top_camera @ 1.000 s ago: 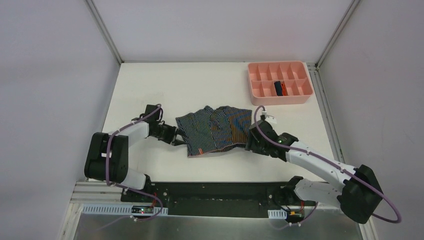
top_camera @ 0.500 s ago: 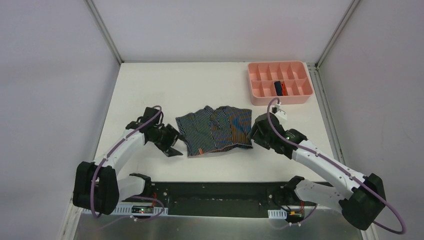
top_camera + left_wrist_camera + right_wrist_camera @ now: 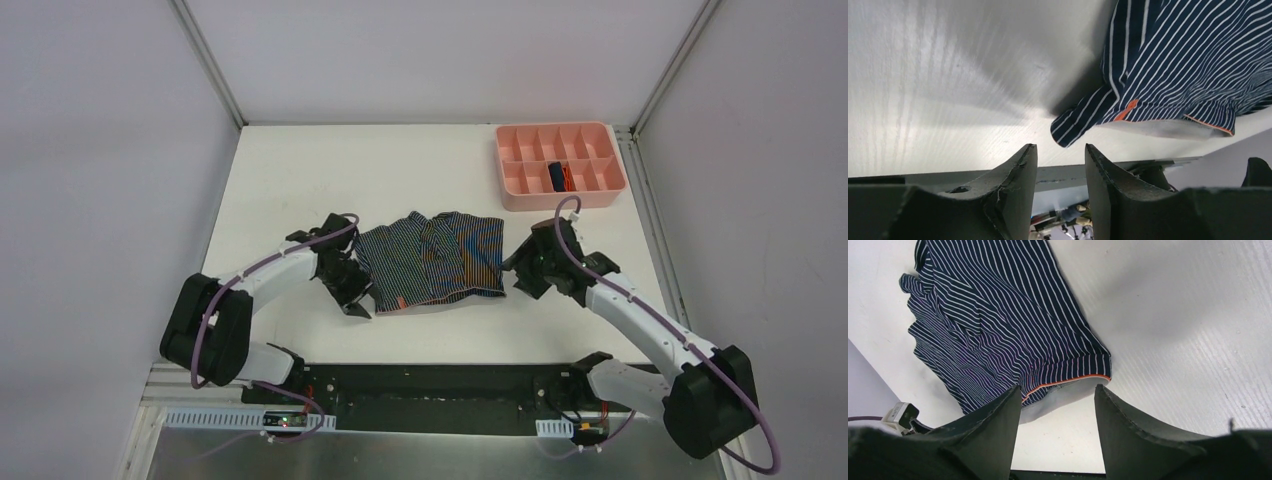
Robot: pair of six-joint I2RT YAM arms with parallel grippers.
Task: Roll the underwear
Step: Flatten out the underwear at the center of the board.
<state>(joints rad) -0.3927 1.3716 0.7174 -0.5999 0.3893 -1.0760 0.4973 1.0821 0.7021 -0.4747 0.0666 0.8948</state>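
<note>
Tray (image 3: pixel 540 201) well beyond striped underwear (image 3: pixel 430 260)

Overhead cam; close wrist cams; shared underwear (image 3: pixel 430 262)

We find bare white table (image 3: pixel 300 180) open along its far and left edges. The spread dark blue striped cloth underwear (image 3: pixel 430 262) covers the middle, and the pink plastic compartment tray (image 3: pixel 540 201) blocks the far right corner.
</note>
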